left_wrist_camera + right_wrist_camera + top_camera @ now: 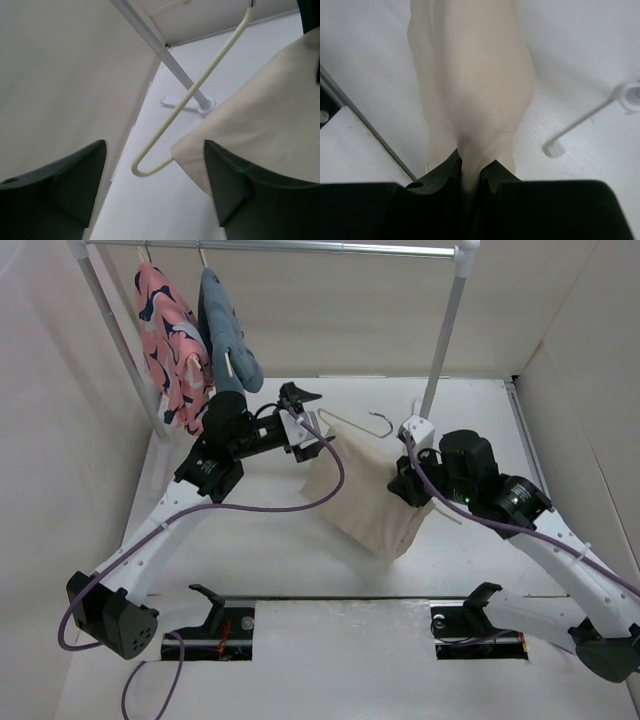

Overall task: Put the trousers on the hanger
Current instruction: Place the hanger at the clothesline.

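Beige trousers (368, 492) in right claw (470, 166)

The left fingers (55, 195) spread wide; the right fingers (437, 175) pinch the trousers (470, 75), seemingly fully closed.

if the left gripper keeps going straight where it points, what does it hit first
Probably the curved end of the hanger, in line between the open fingers of the left gripper; the trousers edge sits just beside it. Depth is unclear.
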Controlling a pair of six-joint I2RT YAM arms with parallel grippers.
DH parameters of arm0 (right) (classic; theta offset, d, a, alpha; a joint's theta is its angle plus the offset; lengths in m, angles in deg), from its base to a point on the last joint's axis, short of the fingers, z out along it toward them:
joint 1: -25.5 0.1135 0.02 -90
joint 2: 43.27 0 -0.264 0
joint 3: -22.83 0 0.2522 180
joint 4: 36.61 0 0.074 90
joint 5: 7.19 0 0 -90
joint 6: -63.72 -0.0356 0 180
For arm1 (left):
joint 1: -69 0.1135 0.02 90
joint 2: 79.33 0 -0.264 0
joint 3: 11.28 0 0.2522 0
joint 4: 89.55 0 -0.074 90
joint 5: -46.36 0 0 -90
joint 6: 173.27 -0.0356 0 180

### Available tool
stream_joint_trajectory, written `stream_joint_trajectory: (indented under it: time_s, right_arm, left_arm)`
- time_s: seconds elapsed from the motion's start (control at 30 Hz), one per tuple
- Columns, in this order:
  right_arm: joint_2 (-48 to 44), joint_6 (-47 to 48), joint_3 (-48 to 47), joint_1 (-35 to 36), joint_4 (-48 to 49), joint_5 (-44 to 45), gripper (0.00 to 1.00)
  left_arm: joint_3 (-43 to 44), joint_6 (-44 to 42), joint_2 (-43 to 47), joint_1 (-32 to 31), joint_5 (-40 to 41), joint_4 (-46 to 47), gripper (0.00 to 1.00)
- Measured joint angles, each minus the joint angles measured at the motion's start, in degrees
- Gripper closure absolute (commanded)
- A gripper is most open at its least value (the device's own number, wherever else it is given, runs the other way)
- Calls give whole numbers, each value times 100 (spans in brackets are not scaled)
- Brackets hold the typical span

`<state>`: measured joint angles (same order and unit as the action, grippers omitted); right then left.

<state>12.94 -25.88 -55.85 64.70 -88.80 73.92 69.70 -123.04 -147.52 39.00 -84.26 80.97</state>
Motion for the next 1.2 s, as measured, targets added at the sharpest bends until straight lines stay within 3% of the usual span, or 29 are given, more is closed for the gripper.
stream_joint_trajectory:
  time_s: [0.03,0.2,0.5,0.87,1.0,1.2]
  right_arm:
    - [90,-33,-186,-24,-164,125,100]
    - [619,-111,-1285,-61,-822,682,100]
    - [2124,-245,-3958,-402,-1637,1130,100]
    - [3755,-551,-6839,-881,-2096,1622,100]
    - [4048,-702,-7390,-1117,-2116,1808,100]
    - [4153,-833,-7412,-1425,-1991,1803,100]
  left_arm:
    - [26,219,26,20,81,114,12]
    - [81,638,254,46,415,374,6]
    - [118,1285,688,48,1099,238,5]
    - [-354,1753,1628,48,1110,-708,5]
    - [-638,1961,1753,48,1119,-986,5]
    - [-988,2258,1871,48,1150,-1217,5]
